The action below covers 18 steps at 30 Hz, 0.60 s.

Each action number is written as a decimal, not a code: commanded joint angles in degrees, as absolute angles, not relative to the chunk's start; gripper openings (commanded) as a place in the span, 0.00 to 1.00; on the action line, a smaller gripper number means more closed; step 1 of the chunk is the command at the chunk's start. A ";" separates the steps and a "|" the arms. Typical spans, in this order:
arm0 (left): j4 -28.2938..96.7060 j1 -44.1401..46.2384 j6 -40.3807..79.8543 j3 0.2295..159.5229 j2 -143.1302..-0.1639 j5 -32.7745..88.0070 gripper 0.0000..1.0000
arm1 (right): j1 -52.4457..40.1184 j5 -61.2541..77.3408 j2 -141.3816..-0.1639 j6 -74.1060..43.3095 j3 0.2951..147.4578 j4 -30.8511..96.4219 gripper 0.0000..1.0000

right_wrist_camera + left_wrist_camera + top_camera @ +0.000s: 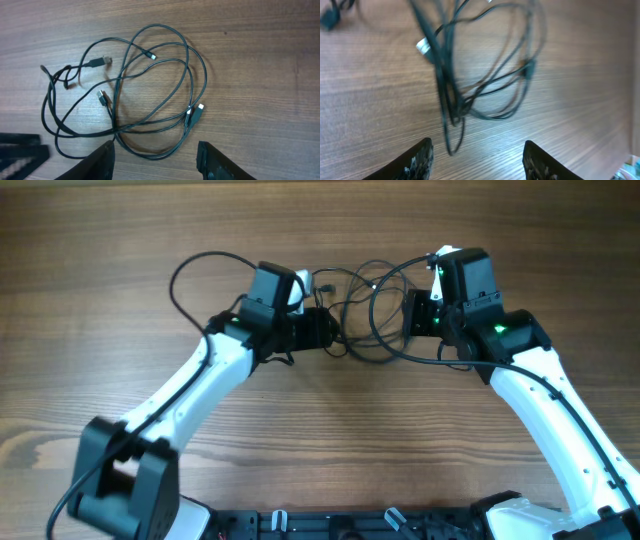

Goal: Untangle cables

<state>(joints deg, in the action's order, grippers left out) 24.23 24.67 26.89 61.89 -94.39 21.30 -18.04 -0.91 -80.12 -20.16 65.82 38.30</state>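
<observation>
A tangle of thin black cables lies on the wooden table between my two grippers. In the right wrist view the cables form overlapping loops with several small plug ends. In the left wrist view the cables are blurred and cross in a knot. My left gripper sits at the tangle's left side, open and empty. My right gripper sits at the tangle's right side, open and empty, well above a cable loop.
One more black cable loop arcs over the table behind the left arm. A white part shows at the left wrist. The wooden table extends on all sides.
</observation>
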 commanded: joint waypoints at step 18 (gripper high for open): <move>15.99 13.41 33.82 62.92 -87.74 22.00 0.04 | -17.93 5.45 -86.41 -22.13 64.95 34.50 0.68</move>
<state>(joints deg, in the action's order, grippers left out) 15.68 18.00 31.00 61.89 -95.74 19.46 -18.04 3.09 -82.21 -21.87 65.76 36.73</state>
